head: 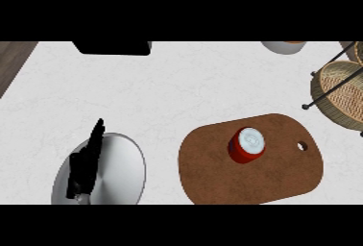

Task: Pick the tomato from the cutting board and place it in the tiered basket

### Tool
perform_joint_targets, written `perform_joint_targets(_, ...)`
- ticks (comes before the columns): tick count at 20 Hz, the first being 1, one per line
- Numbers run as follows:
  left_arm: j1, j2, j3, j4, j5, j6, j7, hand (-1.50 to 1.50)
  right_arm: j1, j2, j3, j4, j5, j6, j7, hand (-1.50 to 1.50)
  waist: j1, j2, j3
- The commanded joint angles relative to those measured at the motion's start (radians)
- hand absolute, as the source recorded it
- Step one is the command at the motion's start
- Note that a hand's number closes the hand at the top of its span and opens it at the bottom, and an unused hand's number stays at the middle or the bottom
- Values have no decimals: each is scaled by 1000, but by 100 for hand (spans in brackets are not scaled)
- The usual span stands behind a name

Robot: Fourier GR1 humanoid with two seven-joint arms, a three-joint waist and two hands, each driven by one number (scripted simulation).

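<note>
The tomato (246,144), red with a pale top, sits on the brown cutting board (262,180), slightly above the board's middle. The wicker tiered basket (342,93) with its black wire frame stands at the right edge, up and right of the board. My left hand (88,163) shows at the lower left, edge-on with straight fingers pointing up, in front of a round grey plate (117,173). It is well to the left of the board and touches nothing. My right hand does not show.
A black object (113,47) lies at the counter's far edge on the left. A white bowl (284,46) peeks in at the top right. Dark wood (10,62) borders the white counter at the upper left.
</note>
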Motion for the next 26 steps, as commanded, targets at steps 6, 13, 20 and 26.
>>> perform_joint_targets(6,-3,-9,8,65,-10,-6,-24,0,-208,98,209,208,166,-78,-100,150,-5,5,-3)
perform_joint_targets(13,26,1,17,15,4,-23,3,0,-327,211,262,423,285,-218,-142,150,0,6,-3)
perform_joint_targets(20,34,7,8,-24,3,-36,28,0,-376,295,140,587,156,-181,-142,-150,-2,5,-2)
perform_joint_targets(26,21,-2,5,-33,-9,-21,56,0,-464,320,44,676,61,-160,-167,-150,2,6,-1)
